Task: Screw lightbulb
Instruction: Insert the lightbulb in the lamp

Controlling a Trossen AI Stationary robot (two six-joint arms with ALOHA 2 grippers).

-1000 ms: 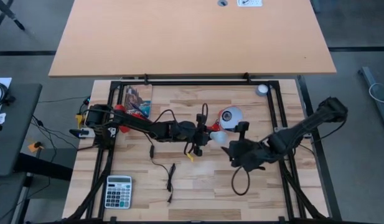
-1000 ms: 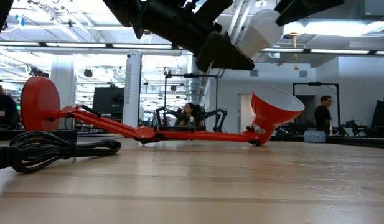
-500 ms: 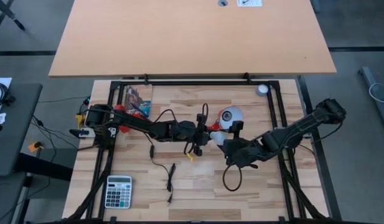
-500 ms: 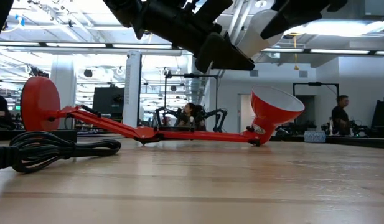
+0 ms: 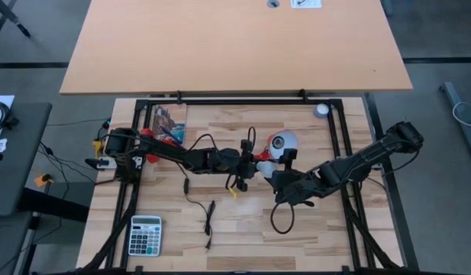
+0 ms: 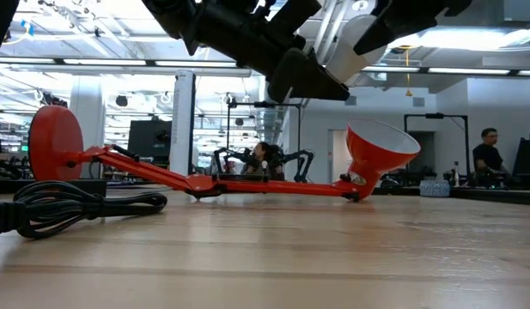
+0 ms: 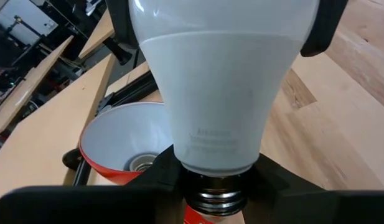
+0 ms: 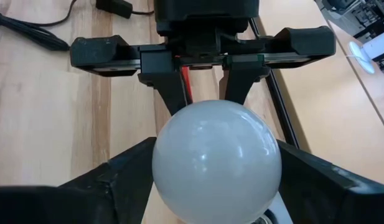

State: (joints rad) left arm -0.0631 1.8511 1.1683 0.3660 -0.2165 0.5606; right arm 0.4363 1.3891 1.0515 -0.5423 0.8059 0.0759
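Note:
The white lightbulb [image 5: 266, 166] hangs above the table's middle, in front of the red lamp's shade [image 5: 283, 142]. The lamp lies on its side, with the shade's white inside [image 7: 117, 143] facing the bulb. My left gripper [image 5: 254, 165] reaches in from the table's left and is shut on the bulb's base end. From the table's right comes my right gripper [image 8: 216, 180], open, with one finger [image 7: 120, 25] close on either side of the bulb's round globe [image 8: 216, 162]. My left gripper pinches the bulb between its two fingers [image 7: 163, 177] where the white neck meets the metal screw base [image 7: 216, 200]. It slants downward from the table's left. The bulb is lifted clear, its globe pointing away toward the right. Whether my right gripper touches the globe, I cannot tell.
The lamp's red arm [image 6: 247, 184] and round base [image 6: 54, 142] lie along the table behind the grippers. A coiled black cable [image 6: 76, 206] lies at the left. A calculator [image 5: 146, 234] sits near the front left, a small grey disc [image 5: 320, 110] at the far right.
My right gripper has moved toward the table's left, up to the lightbulb, so that its fingers now flank the globe. The bulb has stayed in place in my left gripper.

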